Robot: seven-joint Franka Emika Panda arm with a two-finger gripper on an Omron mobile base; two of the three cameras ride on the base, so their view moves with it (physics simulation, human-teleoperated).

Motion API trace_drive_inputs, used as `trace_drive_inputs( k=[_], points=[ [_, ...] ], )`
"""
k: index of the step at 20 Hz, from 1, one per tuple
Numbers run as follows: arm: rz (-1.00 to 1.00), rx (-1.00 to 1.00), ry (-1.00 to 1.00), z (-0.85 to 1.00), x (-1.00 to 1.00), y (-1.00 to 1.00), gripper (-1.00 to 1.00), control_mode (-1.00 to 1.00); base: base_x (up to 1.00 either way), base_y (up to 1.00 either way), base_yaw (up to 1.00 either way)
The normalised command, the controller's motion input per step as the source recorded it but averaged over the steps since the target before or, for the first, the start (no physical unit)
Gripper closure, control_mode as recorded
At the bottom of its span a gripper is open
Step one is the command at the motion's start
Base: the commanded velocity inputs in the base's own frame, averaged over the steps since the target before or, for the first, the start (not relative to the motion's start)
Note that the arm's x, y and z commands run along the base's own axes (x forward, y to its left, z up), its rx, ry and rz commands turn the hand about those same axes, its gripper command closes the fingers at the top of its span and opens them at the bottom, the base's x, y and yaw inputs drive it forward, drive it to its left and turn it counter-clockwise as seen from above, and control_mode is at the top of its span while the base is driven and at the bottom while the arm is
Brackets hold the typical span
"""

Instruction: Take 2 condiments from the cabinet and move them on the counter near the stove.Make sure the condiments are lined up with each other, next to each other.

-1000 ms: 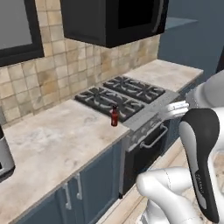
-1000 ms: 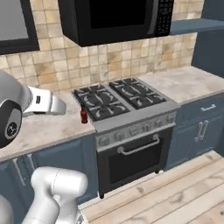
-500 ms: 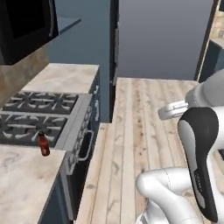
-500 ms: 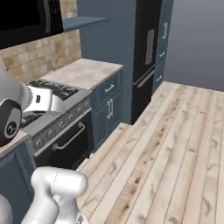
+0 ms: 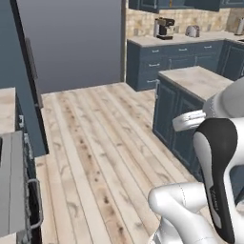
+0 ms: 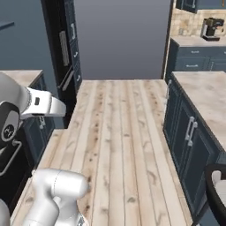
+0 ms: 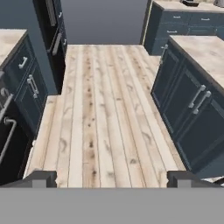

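- Showing at the far left of the left base view, the stove (image 5: pixel 12 190) has a flat silver-grey front and a curved steel handle; the bottles' whereabouts cannot be told.
- Pale, knotty wood-plank floor (image 7: pixel 105 109) runs between the units.
- Jaws (image 7: pixel 111 178) stand wide, holding nothing; blocky dark fingertips (image 7: pixel 41 178).
- Beige marbled counter (image 7: pixel 205 50) tops blue-grey panelled doors with silver bar handles at right.

Stove (image 5: pixel 12 186) silver-grey front at left edge; beige marbled counter (image 5: pixel 5 107) strip behind it.
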Motion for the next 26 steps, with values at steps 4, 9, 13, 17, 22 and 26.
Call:
trace_drive_inputs(
  k=[4, 9, 13, 17, 22, 26],
  points=[
    [0.0, 0.0, 0.0, 0.0, 0.0, 0.0, -1.0, 1.0, 1.0, 0.12, -0.24],
    [0.0, 0.0, 0.0, 0.0, 0.0, 0.0, -1.0, 1.0, 1.0, 0.01, 0.01],
    [0.0, 0.0, 0.0, 0.0, 0.0, 0.0, -1.0, 1.0, 1.0, 0.0, 0.05],
    [0.0, 0.0, 0.0, 0.0, 0.0, 0.0, -1.0, 1.0, 1.0, -0.09, 0.05],
    [0.0, 0.0, 0.0, 0.0, 0.0, 0.0, -1.0, 1.0, 1.0, -0.19, 0.03],
    [0.0, 0.0, 0.0, 0.0, 0.0, 0.0, -1.0, 1.0, 1.0, -0.38, 0.0]
  ],
)
